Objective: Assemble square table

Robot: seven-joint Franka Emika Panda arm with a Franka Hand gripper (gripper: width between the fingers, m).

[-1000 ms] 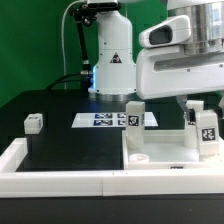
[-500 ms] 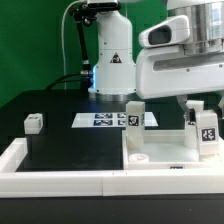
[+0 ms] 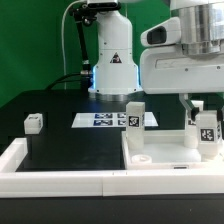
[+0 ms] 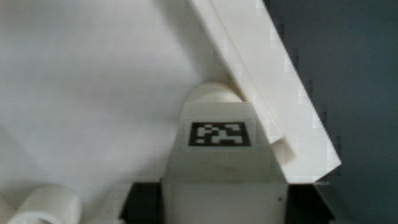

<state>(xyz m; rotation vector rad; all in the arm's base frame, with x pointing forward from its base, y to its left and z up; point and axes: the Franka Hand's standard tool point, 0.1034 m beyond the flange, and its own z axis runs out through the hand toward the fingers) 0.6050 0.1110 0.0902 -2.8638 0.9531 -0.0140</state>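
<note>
Change: early in the last second the jaws closed on the leg. Now the arm's white housing has turned, and the held leg (image 3: 207,130) has gone with it. A small move, no release.

Gripper (image 3: 207,120): jaws stand narrow, clamped on the held leg from both sides. The wrist view shows the same leg (image 4: 222,150) centred between them.

Reading: looks like fine seating or turning of this leg at the near right corner of the square table slab (image 3: 170,158), not a carry. Cannot tell whether the leg's foot touches the slab.

Position: slab lies flat at near right on the black table (image 3: 70,145), against the border wall (image 3: 60,182). A standing leg (image 3: 133,115) is upright at the slab's far left corner. A loose leg (image 3: 33,122) lies well apart at the exterior view's left. The marker board (image 3: 100,120) lies far of centre.

Orientation: the held leg's long axis is vertical, in line with the gripper's approach, and its tag faces near. In the wrist view it points down at the slab (image 4: 89,80), close beside the slab's raised edge.
</note>
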